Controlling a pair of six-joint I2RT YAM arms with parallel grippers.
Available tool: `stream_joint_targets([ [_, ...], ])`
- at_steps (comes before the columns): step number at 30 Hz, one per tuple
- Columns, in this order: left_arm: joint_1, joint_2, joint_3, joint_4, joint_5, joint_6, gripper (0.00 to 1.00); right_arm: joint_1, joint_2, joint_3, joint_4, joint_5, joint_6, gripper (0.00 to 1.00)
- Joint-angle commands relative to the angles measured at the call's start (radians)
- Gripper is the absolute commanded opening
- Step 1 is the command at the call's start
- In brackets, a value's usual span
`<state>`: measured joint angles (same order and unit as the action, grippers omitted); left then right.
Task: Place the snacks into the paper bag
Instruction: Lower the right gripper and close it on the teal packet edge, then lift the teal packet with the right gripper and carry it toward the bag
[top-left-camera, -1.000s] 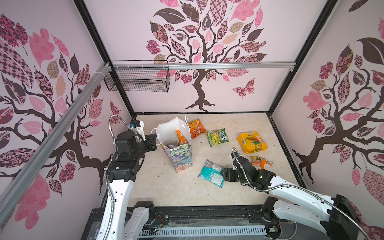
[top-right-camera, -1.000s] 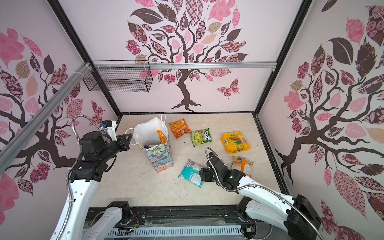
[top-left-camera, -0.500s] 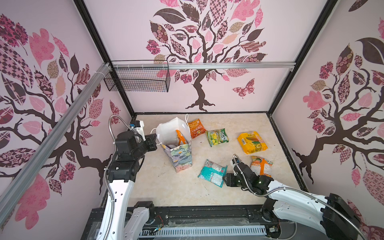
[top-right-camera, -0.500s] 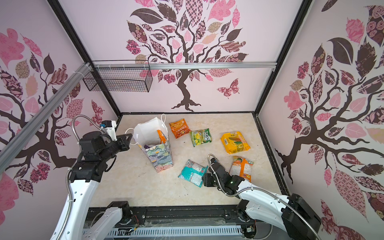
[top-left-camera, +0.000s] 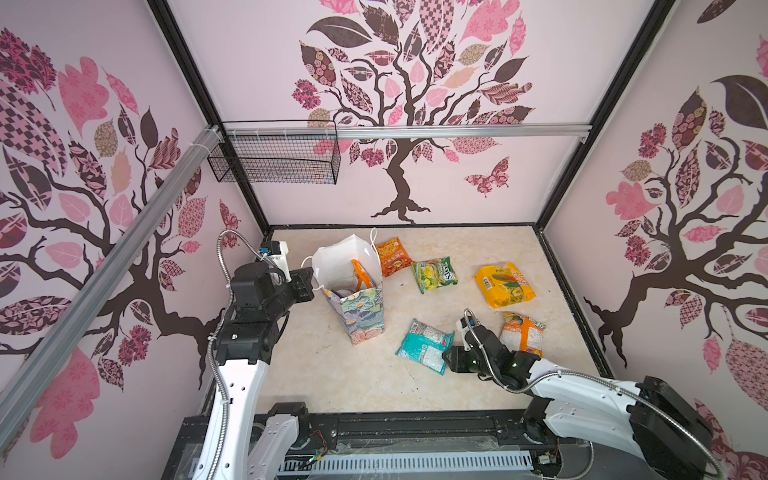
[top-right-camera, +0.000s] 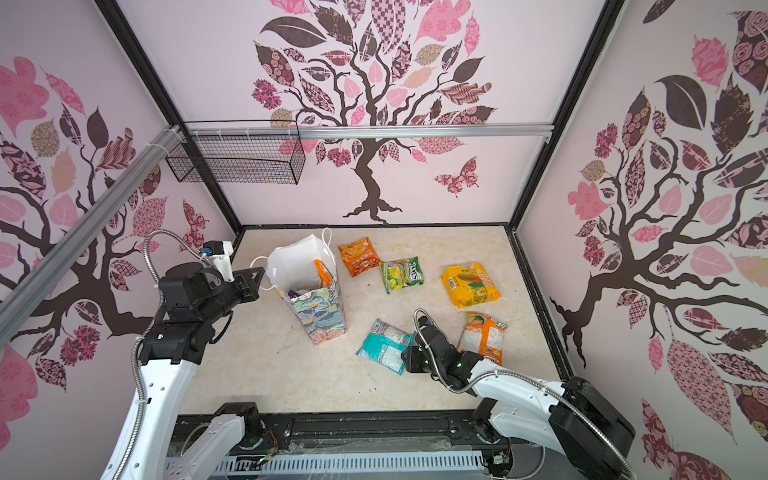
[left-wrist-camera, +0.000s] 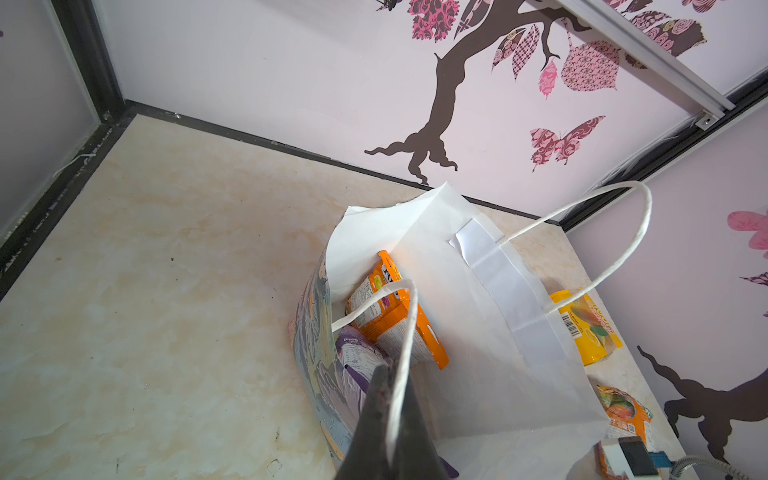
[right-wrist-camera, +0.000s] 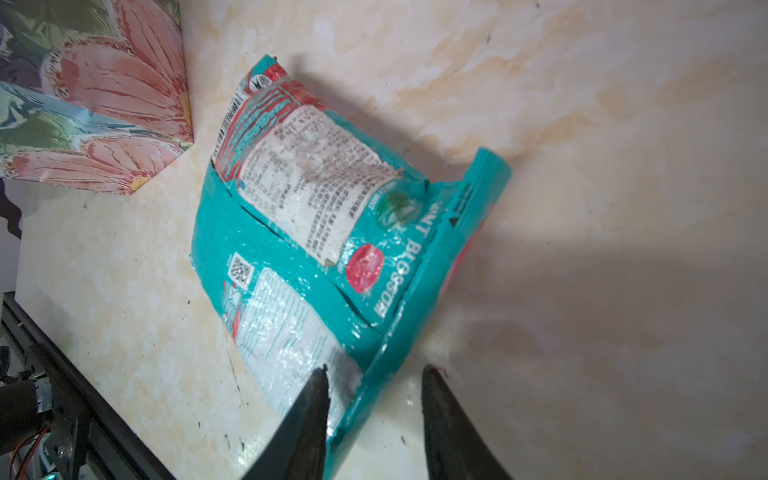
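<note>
The floral paper bag (top-left-camera: 357, 309) (top-right-camera: 322, 316) stands open left of centre, with an orange packet (left-wrist-camera: 395, 320) and a purple one (left-wrist-camera: 357, 357) inside. My left gripper (top-left-camera: 305, 282) (left-wrist-camera: 392, 370) is shut on its white cord handle (left-wrist-camera: 409, 316). A teal snack (top-left-camera: 424, 345) (right-wrist-camera: 316, 232) lies flat in front of the bag. My right gripper (top-left-camera: 451, 357) (right-wrist-camera: 376, 370) is open, low on the table, its jaws astride the packet's sealed edge. Orange (top-left-camera: 392, 257), green (top-left-camera: 434, 274), yellow (top-left-camera: 505, 286) and orange-and-white (top-left-camera: 523, 334) snacks lie loose on the table.
A black wire basket (top-left-camera: 276, 160) hangs from the aluminium rail at the back left. Patterned walls close in the table on three sides. A black frame (top-left-camera: 415, 424) runs along the front edge.
My right gripper has sunk lower at the teal packet's near edge and its jaws have drawn closer together. The left arm and the bag have not moved.
</note>
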<state>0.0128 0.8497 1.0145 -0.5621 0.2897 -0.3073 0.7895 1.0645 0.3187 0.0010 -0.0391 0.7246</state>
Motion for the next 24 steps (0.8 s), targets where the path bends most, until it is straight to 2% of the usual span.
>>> stream_joint_targets([
  [1, -0.001, -0.005, -0.011, 0.021, -0.002, 0.013, 0.00, -0.008, 0.014, 0.018, 0.013, 0.025, 0.005, 0.36],
  [4, -0.001, -0.007, -0.010, 0.020, -0.001, 0.013, 0.00, -0.016, 0.024, 0.010, 0.019, 0.022, 0.008, 0.28],
  [10, -0.001, -0.010, -0.011, 0.022, -0.002, 0.013, 0.00, -0.015, 0.036, -0.001, 0.068, -0.013, 0.017, 0.20],
  [17, -0.002, -0.011, -0.011, 0.023, -0.004, 0.014, 0.00, -0.018, -0.011, 0.006, 0.065, -0.031, 0.017, 0.01],
  [24, -0.001, -0.013, -0.012, 0.025, -0.002, 0.014, 0.00, -0.017, -0.061, 0.008, 0.042, -0.030, 0.014, 0.00],
])
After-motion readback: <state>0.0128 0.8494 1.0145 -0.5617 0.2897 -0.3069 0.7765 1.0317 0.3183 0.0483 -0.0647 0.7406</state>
